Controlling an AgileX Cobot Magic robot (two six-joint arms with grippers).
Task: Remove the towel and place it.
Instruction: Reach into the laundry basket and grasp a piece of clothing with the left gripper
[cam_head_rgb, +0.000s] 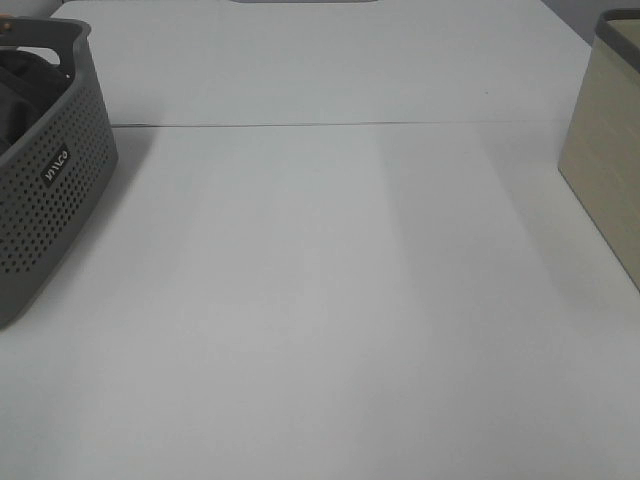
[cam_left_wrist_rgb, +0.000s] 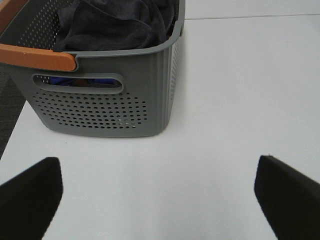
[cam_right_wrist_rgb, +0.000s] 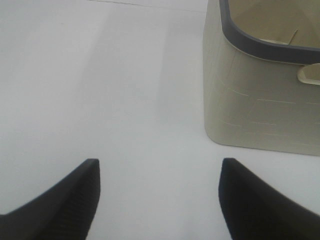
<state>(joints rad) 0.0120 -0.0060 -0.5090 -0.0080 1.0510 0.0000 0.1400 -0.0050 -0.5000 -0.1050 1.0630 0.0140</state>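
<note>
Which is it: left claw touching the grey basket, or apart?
Apart. In the left wrist view, bare white table separates the open left gripper from the grey basket.

Rough charcoal terry-cloth towel (cam_left_wrist_rgb: 110, 25), perforated matt grey plastic basket (cam_left_wrist_rgb: 100, 110) ahead of the left jaws, smooth matt white desk (cam_left_wrist_rgb: 225, 100) beneath them.

A grey perforated basket (cam_head_rgb: 50, 200) is sitting at the left edge of the white table (cam_head_rgb: 320, 330), showing a small white logo on its side. An orange handle (cam_left_wrist_rgb: 37, 57) is lying across its rim, and a blue cloth (cam_left_wrist_rgb: 70, 81) is showing through 1 handle slot. A beige bin (cam_head_rgb: 605, 170) with a dark rim is standing at the right edge, well apart from the basket.
</note>
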